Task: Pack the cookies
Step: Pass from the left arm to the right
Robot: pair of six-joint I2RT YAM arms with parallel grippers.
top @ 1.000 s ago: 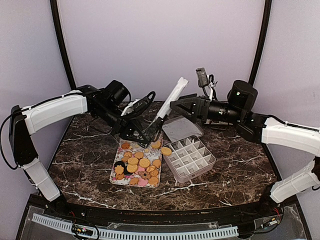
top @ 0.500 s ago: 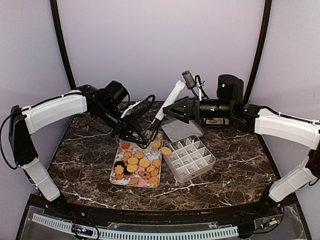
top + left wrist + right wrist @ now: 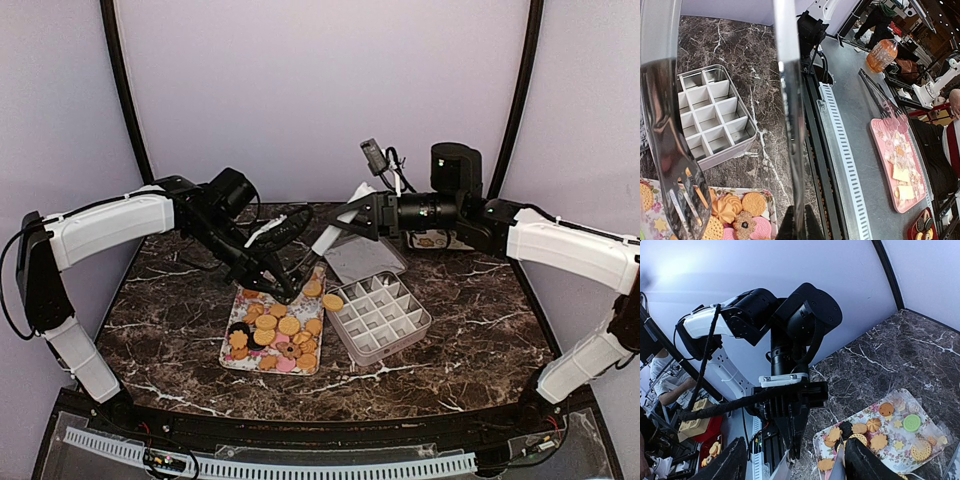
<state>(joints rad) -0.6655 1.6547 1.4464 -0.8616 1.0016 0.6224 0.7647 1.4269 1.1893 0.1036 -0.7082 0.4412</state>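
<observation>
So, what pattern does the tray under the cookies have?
The tray is floral, pink flowers on pale ground; the right wrist view shows it best.

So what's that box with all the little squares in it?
It's a shallow grey box with rounded corners. It looks like metal, and white dividers split it into a grid of small square cells. Every cell in view is empty. It sits flat on the dark marble table, turned at an angle, just right of the flowery tray. A flat grey piece, maybe its lid, lies behind it. One cookie lies by its left corner; whether they touch is unclear.
</observation>
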